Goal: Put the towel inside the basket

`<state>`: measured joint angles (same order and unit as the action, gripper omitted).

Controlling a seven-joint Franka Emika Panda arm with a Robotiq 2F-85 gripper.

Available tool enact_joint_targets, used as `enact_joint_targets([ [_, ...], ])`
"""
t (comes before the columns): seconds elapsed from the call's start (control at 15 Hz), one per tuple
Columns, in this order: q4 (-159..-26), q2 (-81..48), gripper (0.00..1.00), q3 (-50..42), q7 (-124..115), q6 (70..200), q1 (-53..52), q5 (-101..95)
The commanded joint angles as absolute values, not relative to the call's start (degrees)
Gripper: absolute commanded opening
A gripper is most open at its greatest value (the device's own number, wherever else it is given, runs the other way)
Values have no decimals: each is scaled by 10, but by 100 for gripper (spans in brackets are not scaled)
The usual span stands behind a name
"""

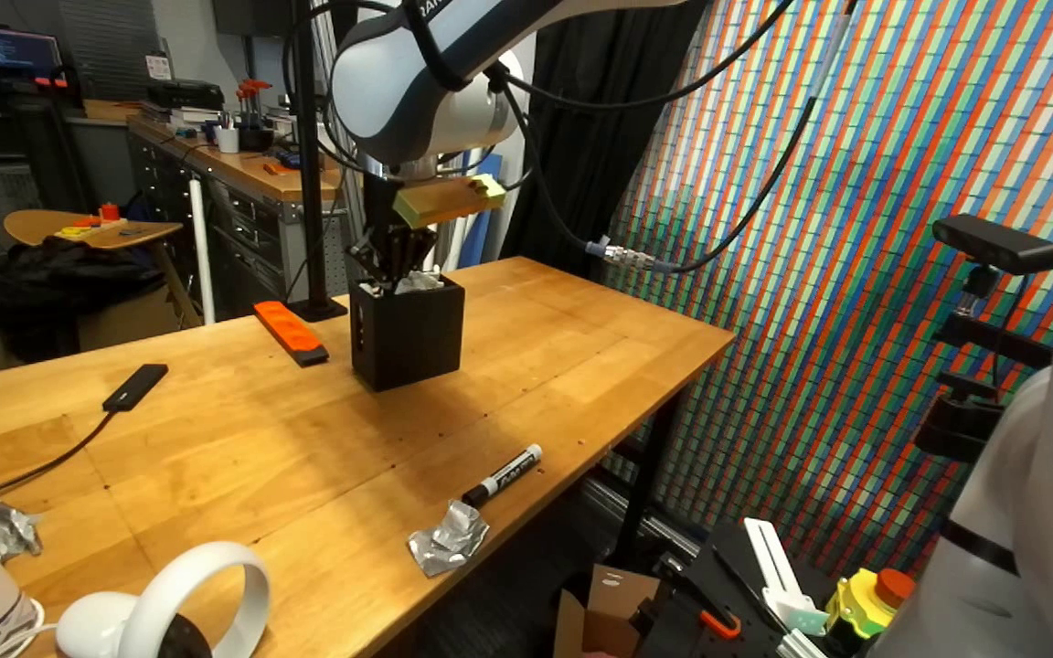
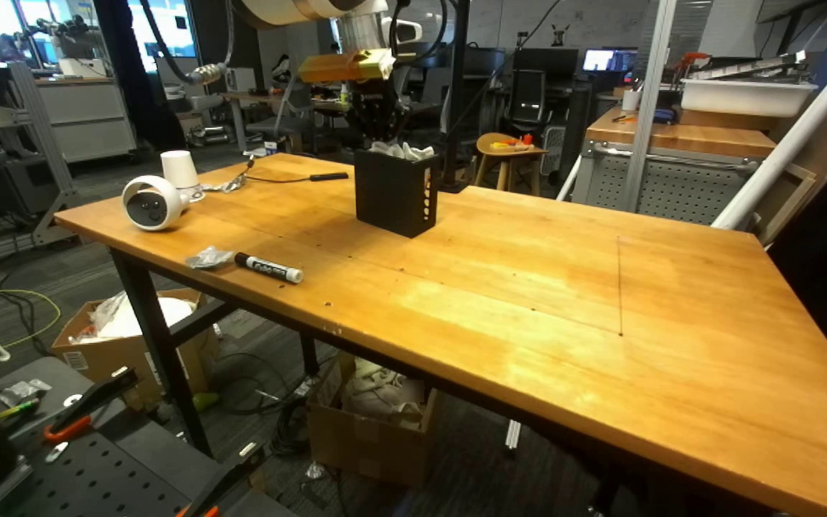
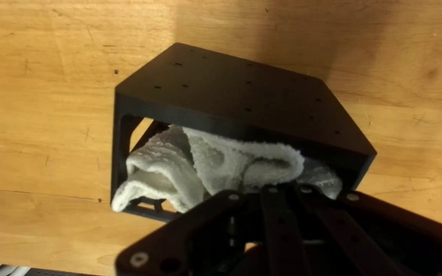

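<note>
- Warm-coloured wood makes up my desk [image 1: 545, 329], which carries the basket [image 1: 412, 336] right beneath my claw [image 3: 289, 190]; the towel [image 3: 221, 165] is bunched inside, its folds peeking above the rim in both exterior views.
- Tucking it down seems to be the step in hand, and I judge it nearly done. I do best to press straight down, lightly, without knocking the walls, so that the basket doesn't slide or tip.
- One fold seems to lap over a corner of the rim in the wrist view; a small nudge inward ought to settle it.
- Before lifting, I should part my fingers slowly and only a little, then rise straight, in case some cloth comes along.
- As for the claw, it is clenched, fingers drawn together, tips down at the towel. They seem to touch it; whether a fold is pinched between them I can't tell.
- Near the basket lies an orange tool [image 1: 289, 331]; toward the desk's edge, a marker [image 1: 504, 473] and crumpled foil [image 1: 450, 539] lie just beside each other.
- Far behind stands a cluttered workbench [image 1: 248, 178].
</note>
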<state>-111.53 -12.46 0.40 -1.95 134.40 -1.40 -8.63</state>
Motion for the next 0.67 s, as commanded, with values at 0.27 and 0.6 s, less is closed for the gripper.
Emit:
enact_joint_targets([
  [0.27,-1117,-151,2,13,31,1344,-1,-11],
  [0.6,-1113,-154,2,12,62,1336,8,30],
])
